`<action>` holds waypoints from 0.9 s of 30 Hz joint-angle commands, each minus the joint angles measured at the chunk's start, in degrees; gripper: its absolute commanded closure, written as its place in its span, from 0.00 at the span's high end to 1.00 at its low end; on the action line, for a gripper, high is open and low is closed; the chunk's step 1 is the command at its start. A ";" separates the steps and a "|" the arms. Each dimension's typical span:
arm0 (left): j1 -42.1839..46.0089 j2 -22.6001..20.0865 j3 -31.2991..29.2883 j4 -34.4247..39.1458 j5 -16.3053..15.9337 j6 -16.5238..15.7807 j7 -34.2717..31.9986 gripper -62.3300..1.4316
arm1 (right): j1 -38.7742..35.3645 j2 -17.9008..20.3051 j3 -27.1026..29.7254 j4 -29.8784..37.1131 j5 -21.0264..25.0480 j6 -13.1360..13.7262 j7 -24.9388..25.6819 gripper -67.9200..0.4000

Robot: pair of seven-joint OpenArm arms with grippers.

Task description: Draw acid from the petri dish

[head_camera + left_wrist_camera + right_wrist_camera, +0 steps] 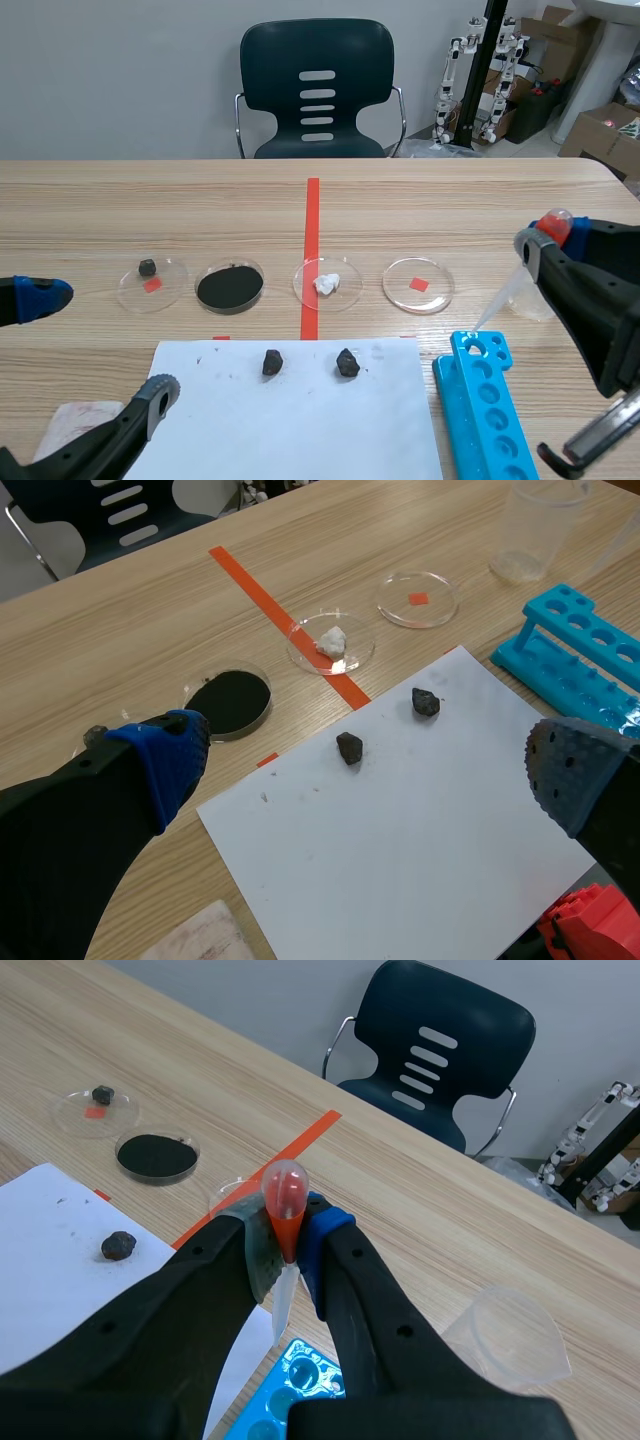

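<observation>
Right end effector (285, 1245) is closed on a pipette (284, 1192), the red bulb standing up between its pads and the clear tip slanting down toward the far end of a blue tube rack (485, 400). Beyond that tip, toward the left arm's side and untouched, the clear petri dish (400, 291) sits on the table (480, 210). Left end effector (365, 770) hangs wide open over white paper (420, 850).

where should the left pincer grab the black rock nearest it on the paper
Probably across its middle, coming straight down from above. The rock is a small rounded lump lying loose on the flat white paper, apart from the other rock, and the left pincer is open close by.
</observation>
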 commanded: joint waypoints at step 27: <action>0.17 0.42 -0.07 1.60 -0.57 0.07 -0.81 1.00 | 18.32 0.13 0.33 -3.82 6.64 0.00 -7.69 0.01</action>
